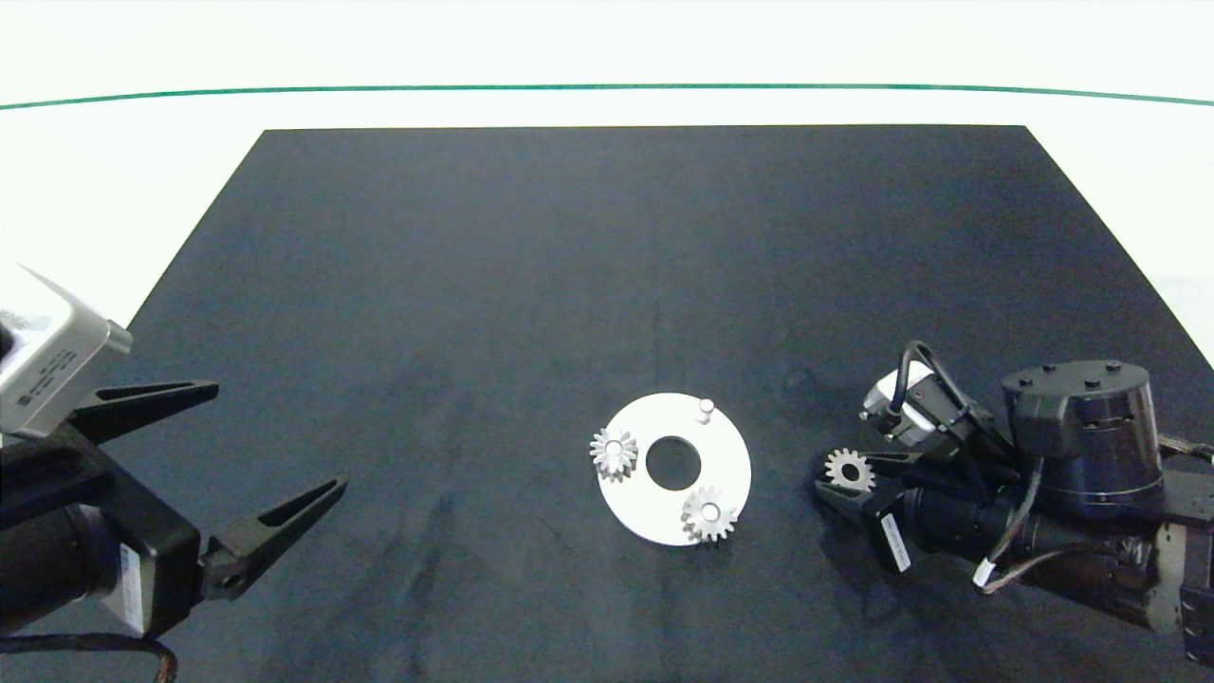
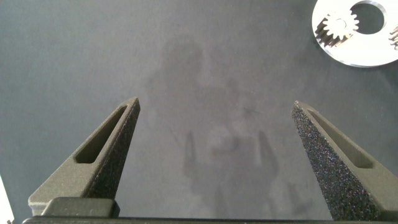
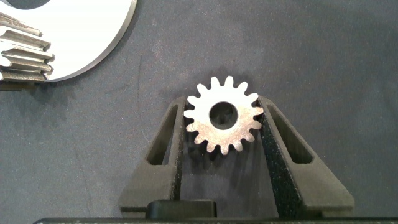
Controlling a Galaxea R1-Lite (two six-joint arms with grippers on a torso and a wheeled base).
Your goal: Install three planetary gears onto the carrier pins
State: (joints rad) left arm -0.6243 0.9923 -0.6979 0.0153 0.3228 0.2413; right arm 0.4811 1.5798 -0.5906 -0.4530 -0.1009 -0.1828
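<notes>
The white disc [image 1: 730,455] lies flat at the middle of the dark mat. Two planetary gears sit on carrier pins: one [image 1: 614,453] on the disc's left side, one [image 1: 708,515] at its near right. The far pin [image 1: 706,410] stands bare. The third gear [image 1: 848,470] is to the right of the disc, clamped by its teeth in my right gripper [image 1: 835,474]; the right wrist view shows that gear [image 3: 222,116] between both fingers. My left gripper [image 1: 280,433] is far to the left, open and holding nothing.
A black mat [image 1: 607,266] covers the table, with a white surface around it. The left wrist view catches the disc [image 2: 354,56] and its left gear [image 2: 337,27] well beyond the open fingers. The right arm's bulky wrist [image 1: 1081,436] fills the near right.
</notes>
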